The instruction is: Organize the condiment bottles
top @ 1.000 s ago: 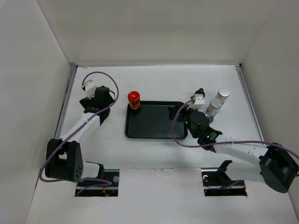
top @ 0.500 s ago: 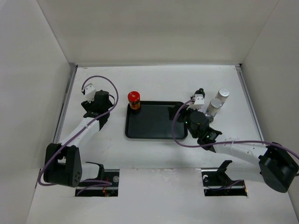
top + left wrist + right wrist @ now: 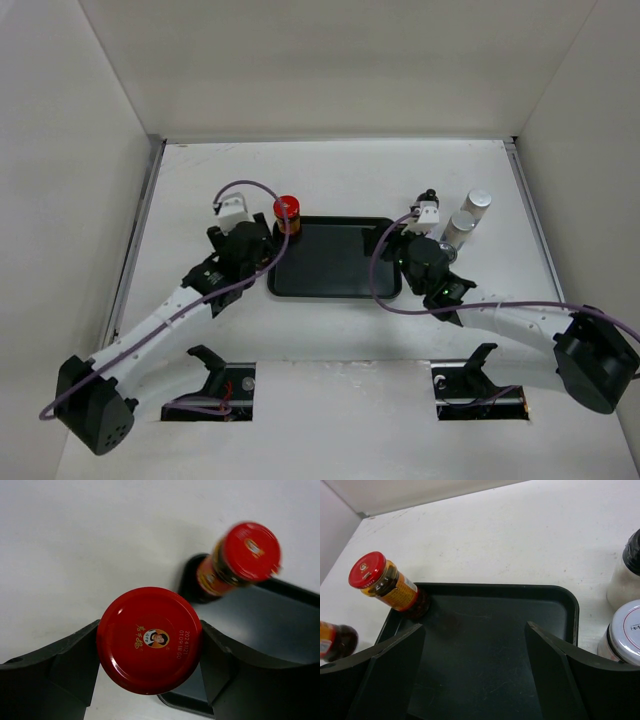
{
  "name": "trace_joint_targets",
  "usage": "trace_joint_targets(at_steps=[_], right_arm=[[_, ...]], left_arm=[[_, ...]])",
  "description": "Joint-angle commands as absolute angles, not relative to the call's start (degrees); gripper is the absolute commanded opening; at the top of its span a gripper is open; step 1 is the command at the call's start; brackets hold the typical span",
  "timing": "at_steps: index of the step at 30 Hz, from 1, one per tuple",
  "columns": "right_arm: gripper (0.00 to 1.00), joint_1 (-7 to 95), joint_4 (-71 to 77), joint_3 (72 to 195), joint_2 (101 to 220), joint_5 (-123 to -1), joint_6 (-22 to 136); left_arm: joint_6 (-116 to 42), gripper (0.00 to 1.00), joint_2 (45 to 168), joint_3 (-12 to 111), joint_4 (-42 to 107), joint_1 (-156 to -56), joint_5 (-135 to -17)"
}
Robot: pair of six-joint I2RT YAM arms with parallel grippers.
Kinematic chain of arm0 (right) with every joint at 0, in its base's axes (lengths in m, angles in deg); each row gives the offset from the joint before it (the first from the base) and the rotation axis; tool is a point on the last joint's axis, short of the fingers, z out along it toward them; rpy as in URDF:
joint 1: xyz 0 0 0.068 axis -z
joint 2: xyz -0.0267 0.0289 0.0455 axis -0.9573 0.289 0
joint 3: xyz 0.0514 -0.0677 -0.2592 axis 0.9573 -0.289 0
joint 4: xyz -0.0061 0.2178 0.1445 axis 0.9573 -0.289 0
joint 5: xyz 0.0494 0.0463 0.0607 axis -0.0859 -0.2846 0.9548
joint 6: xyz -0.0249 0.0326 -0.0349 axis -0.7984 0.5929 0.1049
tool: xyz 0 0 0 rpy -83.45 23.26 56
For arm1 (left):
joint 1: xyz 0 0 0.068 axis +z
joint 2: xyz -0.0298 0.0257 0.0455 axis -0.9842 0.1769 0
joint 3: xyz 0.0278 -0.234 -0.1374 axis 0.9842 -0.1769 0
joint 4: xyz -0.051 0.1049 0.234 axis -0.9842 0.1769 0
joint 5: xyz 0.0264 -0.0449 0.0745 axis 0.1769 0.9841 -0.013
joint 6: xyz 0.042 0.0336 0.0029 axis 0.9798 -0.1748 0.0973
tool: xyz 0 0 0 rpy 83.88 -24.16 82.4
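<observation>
My left gripper (image 3: 150, 630) is shut on a red-lidded dark jar (image 3: 150, 639) and holds it at the left edge of the flat black tray (image 3: 280, 630). In the top view that gripper (image 3: 266, 246) hides the jar. A second red-lidded jar (image 3: 287, 212) stands in the tray's far left corner; it also shows in the left wrist view (image 3: 245, 555) and the right wrist view (image 3: 385, 582). My right gripper (image 3: 475, 625) is open and empty over the tray's right part (image 3: 398, 252). Two white shakers (image 3: 470, 215) and a black-knobbed bottle (image 3: 429, 197) stand right of the tray.
The tray (image 3: 335, 262) lies mid-table, its middle bare. A grey-lidded jar (image 3: 631, 630) and a black-topped white bottle (image 3: 627, 575) stand close to my right finger, just outside the tray's right rim. White walls enclose the table on three sides.
My left arm has swung from the far left of the table rightward to the tray's left edge. The right arm has not moved.
</observation>
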State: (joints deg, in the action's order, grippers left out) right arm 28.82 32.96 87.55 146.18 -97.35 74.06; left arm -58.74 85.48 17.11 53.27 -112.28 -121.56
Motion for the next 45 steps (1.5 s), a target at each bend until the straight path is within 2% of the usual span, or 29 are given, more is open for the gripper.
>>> trace_joint_targets(at_steps=[1, 4, 7, 14, 24, 27, 30, 33, 35, 36, 39, 41, 45], right_arm=[[0.87, 30.09, 36.77, 87.08, 145.1, -97.73, 75.05], [0.87, 30.7, 36.25, 86.81, 144.66, -97.82, 75.93], [0.87, 31.58, 36.51, 86.2, 143.87, -97.82, 76.2], [0.87, 32.11, 35.98, 85.85, 142.46, -97.65, 76.99], [0.87, 32.55, 35.98, 85.76, 142.9, -97.38, 77.08], [0.87, 32.47, 35.98, 85.67, 142.29, -97.55, 77.17], [0.87, 32.73, 36.16, 85.32, 142.11, -97.82, 77.17], [0.87, 32.73, 35.98, 85.32, 141.76, -97.82, 77.17], [0.79, 32.73, 35.98, 85.23, 141.23, -97.82, 77.08], [0.72, 32.9, 35.98, 85.14, 141.06, -97.82, 76.99], [0.39, 33.08, 35.72, 84.7, 139.83, -97.82, 76.99], [0.24, 33.08, 34.5, 84.79, 138.6, -98.0, 76.9], [0.13, 33.17, 31.68, 85.05, 136.66, -101.15, 76.55]], left_arm=[[-59.75, 0.35, 88.92, 23.54, 47.34, -119.21, -123.96], [-58.78, 0.34, 95.33, 26.89, 41.82, -125.27, -124.93], [-55.28, 0.34, 102.62, 29.96, 34.8, -127.22, -124.41], [-49.56, 0.34, 116.43, 36.2, 22.56, -125.65, -122.65], [-48.41, 0.38, 127.43, 41.83, 18.95, -121.78, -120.8], [-48.5, 0.47, 128.05, 40.96, 18.42, -121.34, -121.68], [-48.5, 0.67, 128.05, 40.52, 18.25, -121.6, -122.38], [-48.32, 0.81, 126.12, 38.68, 15.79, -122.48, -122.03], [-48.32, 0.86, 124.63, 37.45, 14.12, -122.83, -121.86], [-48.32, 0.88, 123.84, 37.35, 14.03, -123.18, -121.51], [-48.23, 0.91, 121.21, 37.09, 13.59, -124.23, -120.11], [-48.15, 0.91, 119.36, 36.57, 13.06, -125.02, -119.31], [-48.06, 0.86, 114.88, 33.93, 10.6, -126.6, -118.26]])
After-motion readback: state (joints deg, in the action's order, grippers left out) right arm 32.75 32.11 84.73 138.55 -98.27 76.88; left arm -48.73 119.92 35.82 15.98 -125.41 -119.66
